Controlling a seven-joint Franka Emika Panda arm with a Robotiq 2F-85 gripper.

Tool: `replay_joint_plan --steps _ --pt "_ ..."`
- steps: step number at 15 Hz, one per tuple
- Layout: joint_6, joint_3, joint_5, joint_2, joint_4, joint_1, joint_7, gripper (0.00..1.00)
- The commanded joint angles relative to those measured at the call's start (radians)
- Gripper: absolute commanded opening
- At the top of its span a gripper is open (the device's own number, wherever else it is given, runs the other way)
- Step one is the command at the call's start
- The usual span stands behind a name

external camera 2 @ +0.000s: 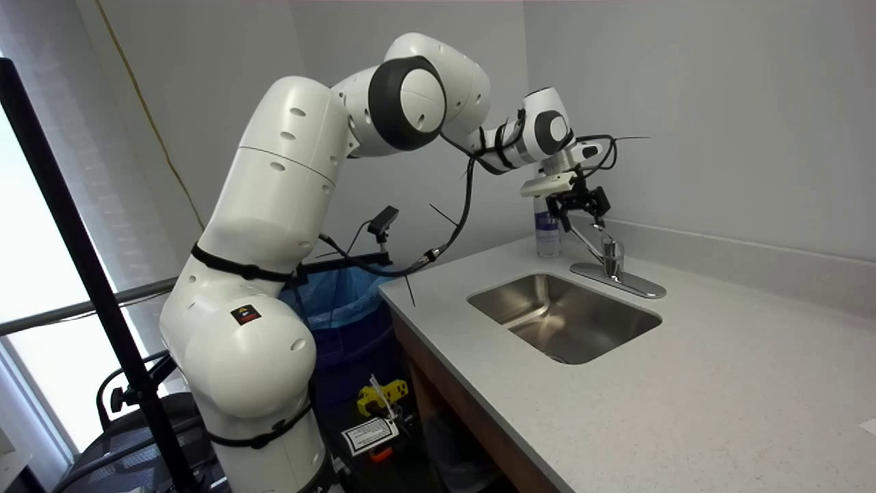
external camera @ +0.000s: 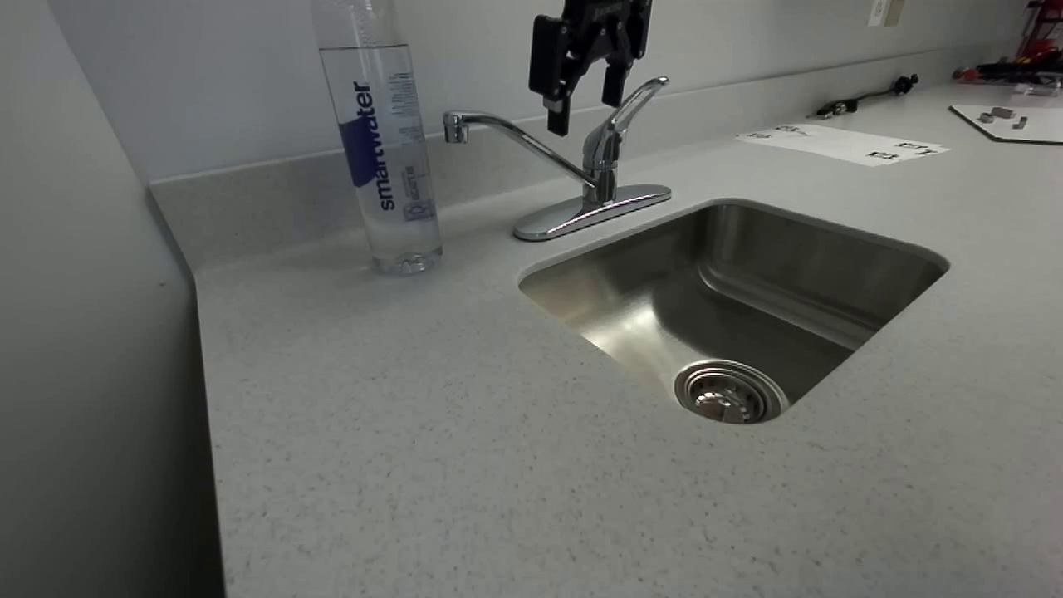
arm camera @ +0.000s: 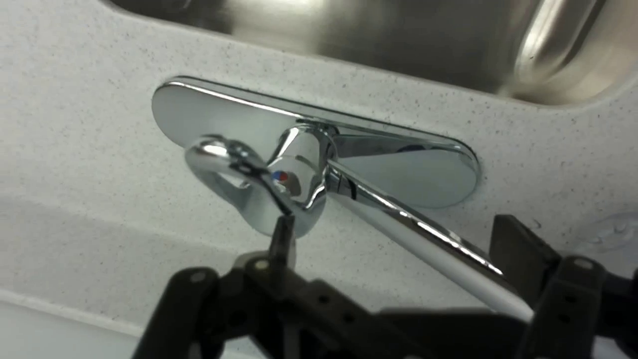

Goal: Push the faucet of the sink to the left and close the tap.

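The faucet's chrome spout point(external camera: 525, 139) extends over the counter toward the water bottle, beside the sink point(external camera: 776, 249), not over it. In the wrist view the spout point(arm camera: 418, 227) runs from the upright body down between my fingers. The tap point(external camera: 638, 101) is a chrome lever slanting up from the body; it also shows in the wrist view point(arm camera: 219, 154). My gripper point(external camera: 586, 106) is open, above the spout and beside the tap. In the wrist view one finger of the gripper point(arm camera: 397, 224) appears close to the tap; I cannot tell whether they touch. The spout's tip is hidden there.
A clear water bottle point(external camera: 386, 158) stands on the counter near the spout's tip. The wall and low backsplash point(external camera 2: 753, 250) run behind the faucet. Paper sheets point(external camera: 839, 145) and small items lie farther along the counter. A blue-lined bin point(external camera 2: 342, 294) stands beside the counter.
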Motion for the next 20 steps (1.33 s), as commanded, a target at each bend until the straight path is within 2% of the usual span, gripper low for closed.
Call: replay_joint_plan --steps 1,12,20 --pt "0.031 0.027 0.019 -0.098 -0.156 -0.027 -0.008 1.00" --pt "0.128 0.029 0.017 -0.176 -0.290 -0.038 0.004 1.00" --pt "0.205 0.029 0.029 -0.336 -0.390 -0.092 0.002 1.00"
